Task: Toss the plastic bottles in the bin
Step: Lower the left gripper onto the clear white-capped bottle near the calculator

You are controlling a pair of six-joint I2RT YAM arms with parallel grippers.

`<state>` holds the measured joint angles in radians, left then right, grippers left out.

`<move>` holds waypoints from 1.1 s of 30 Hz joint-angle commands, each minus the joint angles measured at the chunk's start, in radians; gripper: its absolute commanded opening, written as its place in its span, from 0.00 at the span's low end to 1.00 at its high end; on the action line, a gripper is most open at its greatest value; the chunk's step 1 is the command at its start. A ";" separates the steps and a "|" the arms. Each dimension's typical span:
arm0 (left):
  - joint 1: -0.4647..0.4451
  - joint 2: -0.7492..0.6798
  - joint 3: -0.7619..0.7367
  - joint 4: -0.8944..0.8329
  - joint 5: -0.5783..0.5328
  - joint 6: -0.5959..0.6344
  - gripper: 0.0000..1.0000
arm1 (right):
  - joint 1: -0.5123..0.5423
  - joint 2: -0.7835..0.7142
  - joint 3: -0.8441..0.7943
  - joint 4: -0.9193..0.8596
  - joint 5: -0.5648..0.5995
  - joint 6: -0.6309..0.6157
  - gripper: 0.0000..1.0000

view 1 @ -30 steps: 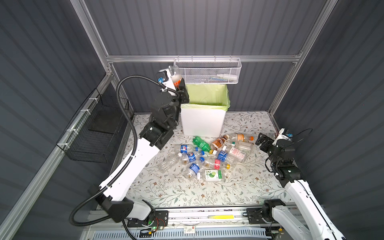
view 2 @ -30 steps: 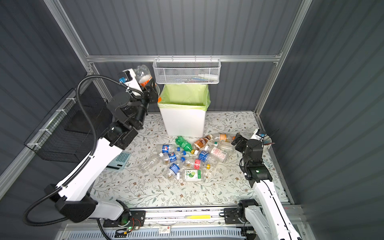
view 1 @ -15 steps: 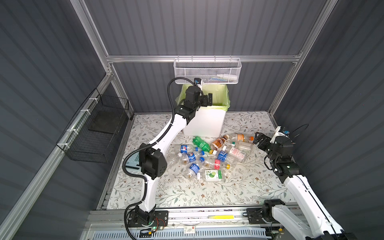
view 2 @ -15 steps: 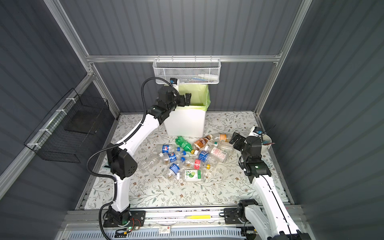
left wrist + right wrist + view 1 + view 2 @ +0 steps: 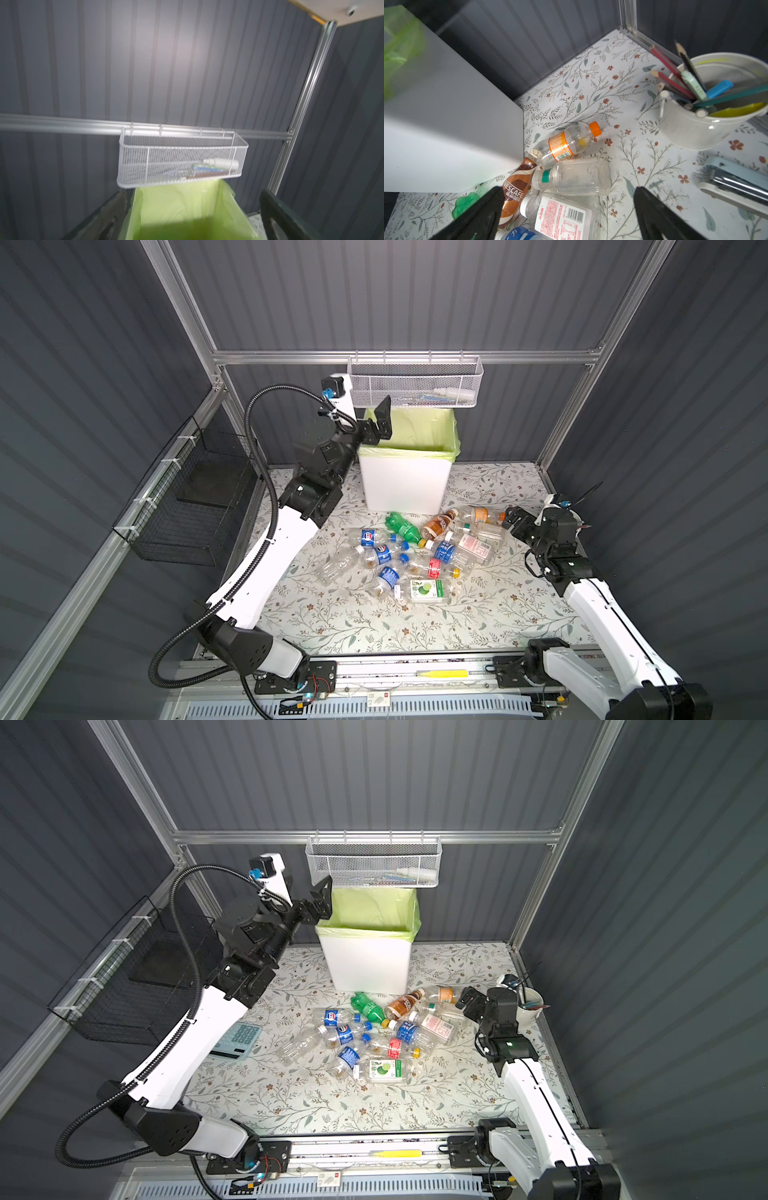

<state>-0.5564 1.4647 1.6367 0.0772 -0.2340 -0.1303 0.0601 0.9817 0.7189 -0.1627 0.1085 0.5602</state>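
Clear, green, amber bottles (image 5: 446, 551) lie by the green-lined bin (image 5: 403, 485); left fingers (image 5: 383, 412), right fingers (image 5: 481, 218) spread empty.

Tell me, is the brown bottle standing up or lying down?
Lying down: the brown bottle rests on its side on the table beside the bin.
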 commanded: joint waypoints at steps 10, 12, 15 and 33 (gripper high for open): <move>0.000 -0.100 -0.423 -0.235 -0.151 -0.038 1.00 | 0.156 0.095 0.019 0.019 -0.037 -0.088 0.99; 0.000 -0.118 -0.489 -0.244 -0.143 -0.056 1.00 | 0.186 0.101 0.021 0.025 -0.040 -0.128 0.99; -0.002 -0.135 -0.569 -0.270 -0.117 -0.092 1.00 | 0.219 0.104 0.018 0.044 -0.084 -0.192 0.99; -0.004 -0.078 -0.702 -0.614 -0.181 -0.101 0.99 | 0.245 0.052 -0.004 0.033 0.088 -0.280 0.99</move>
<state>-0.5568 1.4006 0.9565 -0.4744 -0.4263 -0.2218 0.3187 1.0451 0.7189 -0.1272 0.1555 0.2947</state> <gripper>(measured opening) 0.995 0.991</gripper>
